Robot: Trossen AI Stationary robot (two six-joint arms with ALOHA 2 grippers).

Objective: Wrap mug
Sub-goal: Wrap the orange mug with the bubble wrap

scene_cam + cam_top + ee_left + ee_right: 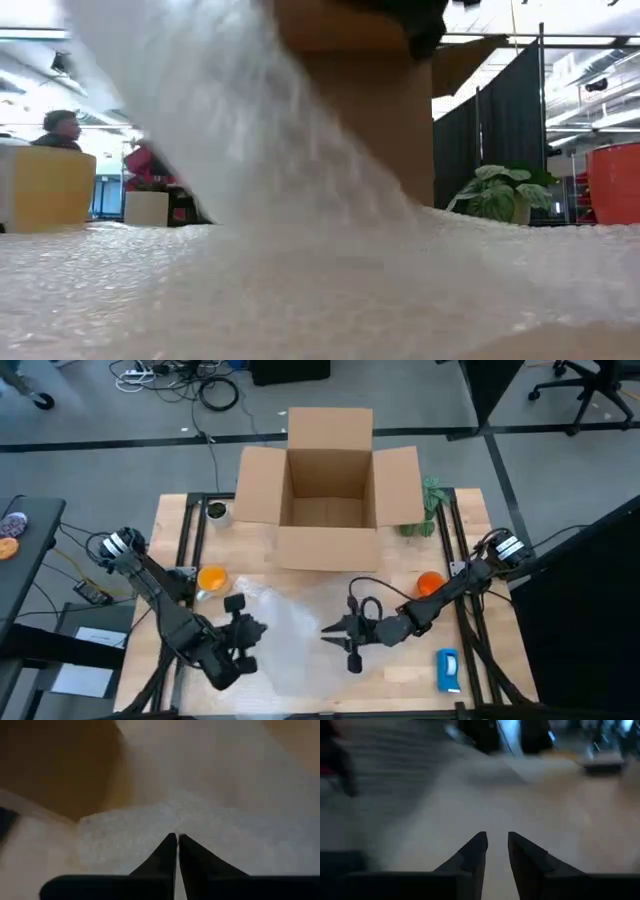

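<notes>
A clear bubble wrap sheet [292, 615] lies spread on the table in front of the open cardboard box [328, 490]. Its left part [200, 100] rises off the table toward my left gripper [258, 630], which is shut on it. My right gripper [330, 628] stands open just over the sheet's right part, with nothing between its fingers [475, 851]. The orange mug [428, 583] stands on the table at the right, beside my right arm and off the sheet; in the low view it shows at the right edge [615, 182]. My left gripper pinches the bubble wrap [175, 822] between its two fingertips; whether it has an edge or a fold, I cannot tell. The held part is lifted, and the sheet slopes down from it onto the table, where the rest [320, 290] lies flat.
A yellow-orange object [212, 578] stands at the left by my left arm. A flat blue-and-white object [448, 670] lies near the front right. A small green plant [428, 510] stands right of the box. A person [60, 130] sits in the room beyond.
</notes>
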